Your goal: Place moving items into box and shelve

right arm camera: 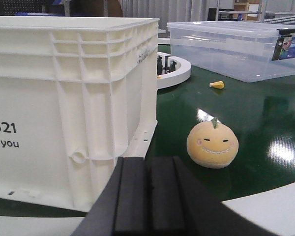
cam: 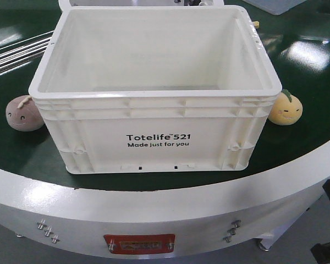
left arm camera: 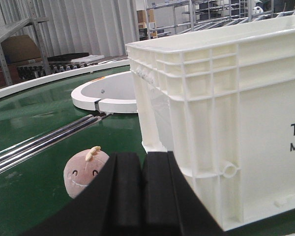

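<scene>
Pink ball [cam: 24,114] & yellow ball [cam: 285,108] looked light, squashy; prob. best pinched across the middle. Left gripper [left arm camera: 141,196], right gripper [right arm camera: 148,201] were both clenched, empty.

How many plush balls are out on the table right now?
2. The pinkish-brown plush ball lies left of the crate, the yellow-orange plush ball right of it. None shows inside the crate.

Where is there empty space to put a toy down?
Inside the crate is bare. Open green table lies between the yellow ball and the clear tub. Crowded: both it and the pink ball sit close beside the crate.
</scene>
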Available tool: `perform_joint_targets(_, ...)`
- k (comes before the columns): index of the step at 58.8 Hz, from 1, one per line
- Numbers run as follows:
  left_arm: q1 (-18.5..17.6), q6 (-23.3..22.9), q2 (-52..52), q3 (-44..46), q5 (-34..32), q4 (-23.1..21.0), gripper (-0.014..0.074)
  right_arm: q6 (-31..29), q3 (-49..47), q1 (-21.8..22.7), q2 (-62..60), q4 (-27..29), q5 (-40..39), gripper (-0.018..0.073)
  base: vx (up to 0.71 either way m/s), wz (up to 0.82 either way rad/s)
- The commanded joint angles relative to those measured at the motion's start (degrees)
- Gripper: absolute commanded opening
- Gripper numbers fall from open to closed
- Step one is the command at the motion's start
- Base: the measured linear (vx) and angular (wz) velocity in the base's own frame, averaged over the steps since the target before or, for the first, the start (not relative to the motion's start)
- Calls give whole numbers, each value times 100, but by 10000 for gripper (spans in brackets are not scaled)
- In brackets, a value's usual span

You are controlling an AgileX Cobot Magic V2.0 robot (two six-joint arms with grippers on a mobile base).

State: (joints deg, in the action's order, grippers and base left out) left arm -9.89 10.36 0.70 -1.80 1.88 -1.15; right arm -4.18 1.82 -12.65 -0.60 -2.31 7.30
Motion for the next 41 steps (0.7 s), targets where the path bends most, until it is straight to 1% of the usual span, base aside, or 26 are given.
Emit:
perform_joint_targets(1, -14, -13, 79, -141, -503, -13, -22, 0, 102, -3, -9, -50, -482, -15, 0, 0)
perform_joint_targets(41, -14, -20, 79, -141, -499, -13, -22, 0, 102, -3, -9, -50, -482, -15, 0, 0)
